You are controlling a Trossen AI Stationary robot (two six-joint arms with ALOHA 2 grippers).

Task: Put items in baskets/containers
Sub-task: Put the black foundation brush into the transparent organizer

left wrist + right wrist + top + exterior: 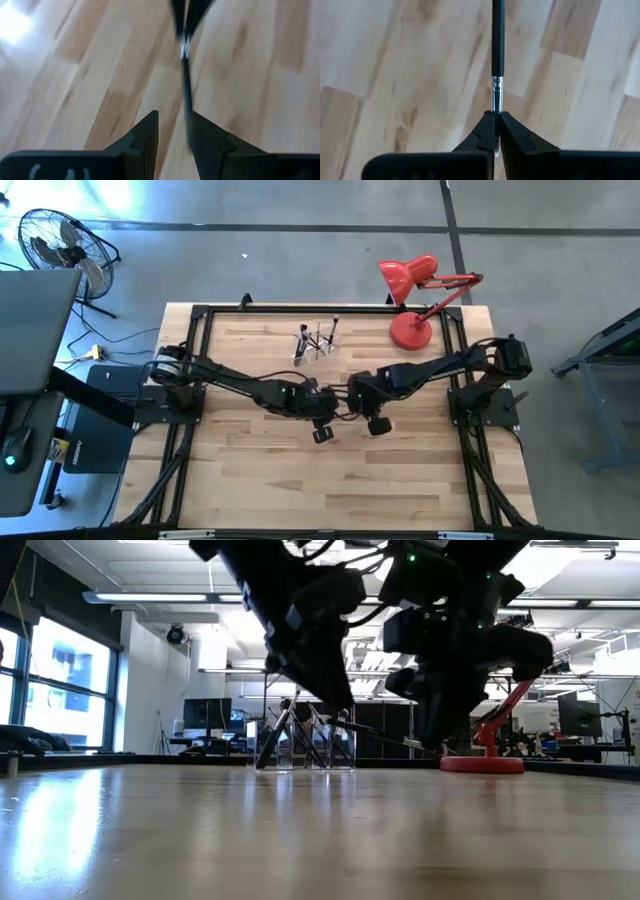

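1. The right hand [496,116] is pinched closed on the silvery ferrule end of a makeup brush [498,45]; the dark handle runs straight out from the fingertips over the wooden table [395,65].
2. The left hand [172,125] stands part open. A second view of a thin dark brush [186,95] lies in its gap, close along one finger [210,145] (whether that finger touches it cannot be told), and the brush's far end meets a dark blurred shape at the frame's edge.
3. From above, both hands meet near the table's middle, the left hand [305,395] and the right hand [358,388] just beside each other.
4. The clear holder [318,348] sits farther back on the table, apart from both hands, with several brushes [322,335] standing tilted in it (their count is too small to tell).
5. A red desk lamp [410,330] stands on the table's back right, near the holder but not touching it.
6. From table height, the held brush [385,738] slants low between the arms, in front of the holder [305,745].
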